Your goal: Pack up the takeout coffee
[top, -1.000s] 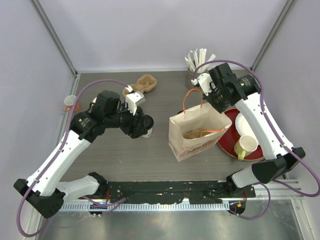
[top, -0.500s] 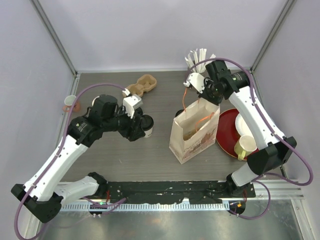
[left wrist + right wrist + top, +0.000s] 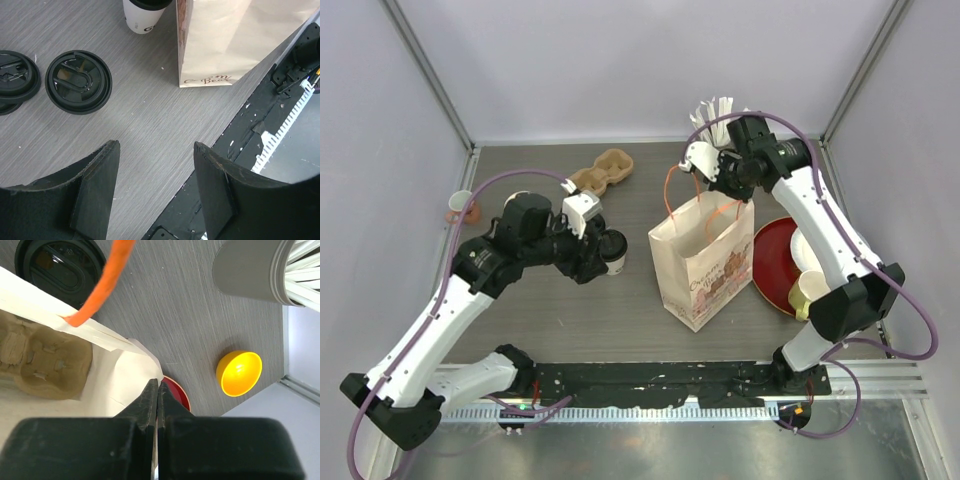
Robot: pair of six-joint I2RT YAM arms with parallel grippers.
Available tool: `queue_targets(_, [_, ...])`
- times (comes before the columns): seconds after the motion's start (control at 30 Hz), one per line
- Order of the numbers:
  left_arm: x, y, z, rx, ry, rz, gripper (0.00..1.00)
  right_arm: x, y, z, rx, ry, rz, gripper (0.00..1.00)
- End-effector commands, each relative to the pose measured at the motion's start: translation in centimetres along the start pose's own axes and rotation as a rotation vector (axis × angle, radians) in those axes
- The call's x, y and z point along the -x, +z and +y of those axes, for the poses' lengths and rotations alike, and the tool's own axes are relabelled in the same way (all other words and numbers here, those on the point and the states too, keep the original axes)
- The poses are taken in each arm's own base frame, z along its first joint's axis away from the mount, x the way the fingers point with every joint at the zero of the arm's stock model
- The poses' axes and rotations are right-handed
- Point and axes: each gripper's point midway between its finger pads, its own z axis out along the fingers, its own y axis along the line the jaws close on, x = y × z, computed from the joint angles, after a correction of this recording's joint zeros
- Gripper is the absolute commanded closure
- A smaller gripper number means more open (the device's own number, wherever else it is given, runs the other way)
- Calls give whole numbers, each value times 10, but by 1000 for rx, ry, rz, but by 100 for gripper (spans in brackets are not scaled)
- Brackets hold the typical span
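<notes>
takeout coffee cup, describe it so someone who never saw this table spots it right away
Find the paper bag standing in the middle of the table. Just left of it stands the takeout coffee cup. It is a white cup wearing a black lid. Another black lid sits on a cup behind the bag, others lie loose and flat on the table, and the yellow-green cup on the red plate has none.

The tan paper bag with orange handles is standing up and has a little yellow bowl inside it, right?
No. The tan paper bag does stand up, but a brown moulded cardboard cup carrier lies inside it, as the right wrist view shows. The little yellow bowl sits outside on the grey table.
</notes>
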Motion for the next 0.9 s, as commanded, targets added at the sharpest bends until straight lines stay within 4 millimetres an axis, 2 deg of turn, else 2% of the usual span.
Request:
queue_targets(0.0, [12, -3, 2, 9, 22, -63, 36, -5, -24, 7, -33, -41, -15, 99])
queue_targets(0.17, [9, 3, -2, -19, -1, -54, 36, -29, -27, 24, -26, -18, 26, 99])
queue_targets(0.2, [11, 6, -3, -31, -14, -62, 36, -29, -34, 25, -43, -15, 8, 99])
queue_targets(0.37, [11, 17, -16, -117, -60, -63, 37, -40, -33, 35, -54, 14, 8, 99])
queue_targets(0.47, [15, 21, -15, -123, -55, -67, 37, -33, -38, 28, -98, 30, -23, 93])
queue_targets(0.53, [18, 25, -16, -137, -41, -77, 40, -27, -44, 22, -123, 35, -51, 84])
queue_targets(0.57, [23, 27, -17, -152, -24, -96, 51, -26, -46, 22, -125, 39, -60, 76])
queue_targets(0.6, [25, 29, -18, -161, -11, -105, 55, -24, -50, 23, -132, 48, -71, 72])
queue_targets(0.7, [31, 36, -25, -240, 103, -132, 56, -21, -59, 23, -147, 65, -97, 60])
queue_targets(0.73, [31, 39, -25, -268, 215, -142, 55, -20, -66, 24, -162, 66, -113, 57])
queue_targets(0.83, [28, 42, -37, -394, 402, -158, 44, -17, -80, 22, -200, 75, -143, 52])
queue_targets(0.87, [26, 50, -35, -416, 499, -160, 41, -15, -83, 20, -213, 76, -155, 52])
